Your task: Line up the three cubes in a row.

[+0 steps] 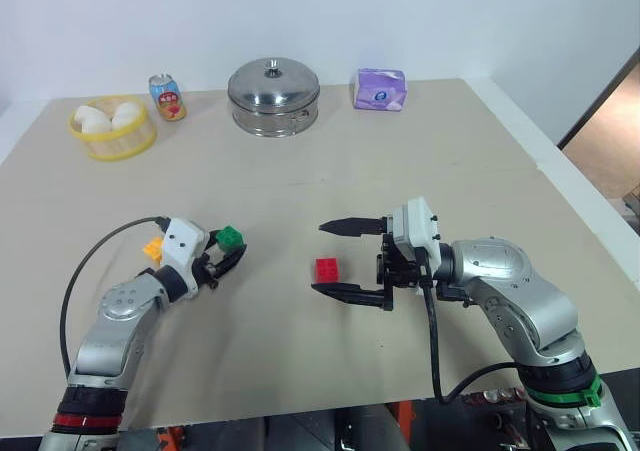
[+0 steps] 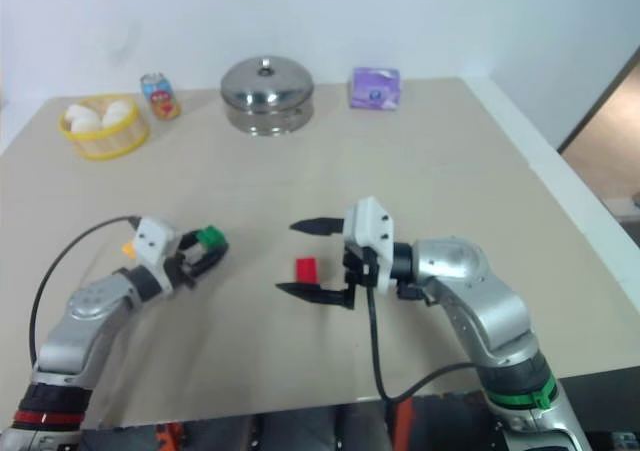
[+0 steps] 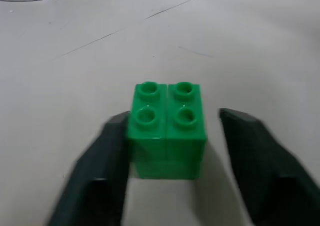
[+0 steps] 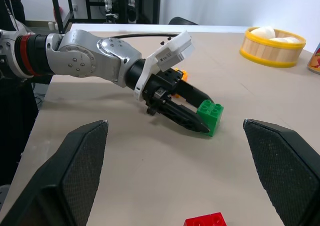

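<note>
1. Nearest, right side: the right gripper (image 1: 335,259) points leftward, level over the table (image 1: 300,361). Its jaws stand wide apart and it holds nothing. The red cube (image 1: 327,269) sits on the table just below its fingertips, in line with the gap between them.
2. Near left: the left gripper (image 1: 236,249) has its jaws around the green cube (image 1: 231,236). In the left wrist view one finger (image 3: 107,161) touches the cube's side while the other stands a little off it, so it is not yet clamped.
3. The yellow-orange cube (image 1: 153,248) lies just left of the left wrist, partly hidden by it and well apart from the red one.
4. Judgement: the step in hand is grasping the green cube, and no row is formed yet. The next move calls for finishing the squeeze squarely on the flat sides, then lifting the cube and setting it down in line with red.
5. Materials: the cubes are glossy moulded plastic with four round studs on top. They are hard and smooth and likely to slip if pinched off-centre. The tabletop is matt beige with faint scratches.
6. Far edge, left to right: a yellow basket (image 1: 112,149) holding white rounded items, a printed can (image 1: 167,98), a lidded steel pot (image 1: 273,96) with a knob, and a purple tissue pack (image 1: 380,89).
</note>
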`<control>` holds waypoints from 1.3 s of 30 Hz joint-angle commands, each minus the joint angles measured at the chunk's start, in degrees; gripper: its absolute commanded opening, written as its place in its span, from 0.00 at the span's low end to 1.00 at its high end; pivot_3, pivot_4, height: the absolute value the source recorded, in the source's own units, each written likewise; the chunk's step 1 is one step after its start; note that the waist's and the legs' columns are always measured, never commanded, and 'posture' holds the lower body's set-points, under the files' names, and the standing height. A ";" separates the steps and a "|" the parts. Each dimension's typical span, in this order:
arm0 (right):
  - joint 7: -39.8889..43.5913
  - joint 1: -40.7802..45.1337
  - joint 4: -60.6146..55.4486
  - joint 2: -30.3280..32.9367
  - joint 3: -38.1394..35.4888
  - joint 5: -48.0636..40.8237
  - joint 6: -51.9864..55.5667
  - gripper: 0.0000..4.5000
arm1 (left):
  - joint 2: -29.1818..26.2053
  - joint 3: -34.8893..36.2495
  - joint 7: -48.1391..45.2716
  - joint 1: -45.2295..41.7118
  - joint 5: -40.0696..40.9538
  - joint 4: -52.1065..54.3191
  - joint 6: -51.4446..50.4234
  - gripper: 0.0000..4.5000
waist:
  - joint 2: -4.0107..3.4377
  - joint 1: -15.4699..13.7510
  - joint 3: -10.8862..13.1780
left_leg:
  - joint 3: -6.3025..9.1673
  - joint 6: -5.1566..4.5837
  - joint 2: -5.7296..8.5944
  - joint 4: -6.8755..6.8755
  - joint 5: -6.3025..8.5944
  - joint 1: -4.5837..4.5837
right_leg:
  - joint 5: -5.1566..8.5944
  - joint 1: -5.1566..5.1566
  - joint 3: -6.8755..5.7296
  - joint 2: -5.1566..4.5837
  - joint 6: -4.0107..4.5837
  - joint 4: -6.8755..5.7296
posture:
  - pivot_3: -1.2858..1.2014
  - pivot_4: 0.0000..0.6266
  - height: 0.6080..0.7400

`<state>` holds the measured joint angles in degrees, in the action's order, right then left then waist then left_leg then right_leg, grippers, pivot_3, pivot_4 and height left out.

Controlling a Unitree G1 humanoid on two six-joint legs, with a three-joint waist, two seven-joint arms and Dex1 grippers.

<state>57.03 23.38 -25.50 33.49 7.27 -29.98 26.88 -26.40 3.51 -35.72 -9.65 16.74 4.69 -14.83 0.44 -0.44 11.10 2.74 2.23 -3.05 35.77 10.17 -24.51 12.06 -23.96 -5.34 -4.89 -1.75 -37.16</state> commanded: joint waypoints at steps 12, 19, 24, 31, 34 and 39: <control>-0.09 -0.31 -1.81 0.61 -0.72 -0.34 -0.35 1.00 | -2.06 -0.46 -4.88 1.25 2.18 7.13 -0.20 0.29 | 0.01 0.01 0.00 | -0.06 0.00 0.00 0.01 0.00 0.00 | -0.05 -0.02 0.08 0.00 -0.03 0.00 | 0.52 0.24 1.00; 0.07 -2.12 -3.17 2.59 -2.52 -1.90 0.60 1.00 | -8.29 -1.44 -12.74 6.85 4.22 14.65 -0.80 0.29 | 0.02 0.00 0.01 | -0.19 0.01 -0.04 -0.07 0.00 0.01 | 0.11 -0.12 0.18 0.01 0.22 0.01 | 0.52 0.24 1.00; -0.27 -3.61 -3.54 3.09 -2.51 -1.91 0.38 1.00 | -10.81 -2.67 -17.75 6.32 5.81 13.83 -2.55 0.29 | 0.02 0.01 0.01 | -0.21 0.00 -0.06 -0.01 0.00 0.02 | 0.06 -0.12 0.18 0.01 0.23 0.00 | 0.52 0.24 1.00; -0.82 -3.75 -3.63 3.08 -2.33 -1.91 0.24 1.00 | -11.35 -4.82 -22.43 0.85 5.15 8.54 -1.94 0.29 | 0.03 -0.02 0.01 | -0.21 0.00 -0.06 -0.01 0.00 0.00 | 0.07 -0.13 0.19 0.03 0.24 0.00 | 0.52 0.24 1.00; -1.12 -3.94 -3.82 3.16 -2.34 -1.97 0.20 1.00 | -11.15 -5.64 -24.25 -2.43 4.55 5.39 -0.76 0.29 | 0.04 -0.01 0.02 | -0.22 0.00 -0.05 -0.01 0.00 -0.01 | 0.06 -0.14 0.21 0.03 0.23 0.00 | 0.52 0.24 1.00; -1.64 -4.57 -4.37 3.22 -2.44 -1.92 0.20 1.00 | -10.13 -7.24 -26.91 -6.65 3.90 0.72 1.16 0.29 | 0.04 0.00 0.02 | -0.22 0.00 -0.06 -0.02 0.00 -0.02 | 0.06 -0.15 0.21 0.04 0.22 0.00 | 0.52 0.24 1.00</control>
<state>55.80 18.77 -27.38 36.49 6.11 -31.18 27.65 -36.79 -3.14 -61.57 -15.29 20.54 5.97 -15.01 0.48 -0.45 11.12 2.52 2.24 -3.10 35.76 10.17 -24.53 12.12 -24.11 -5.12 -4.85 -1.53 -37.15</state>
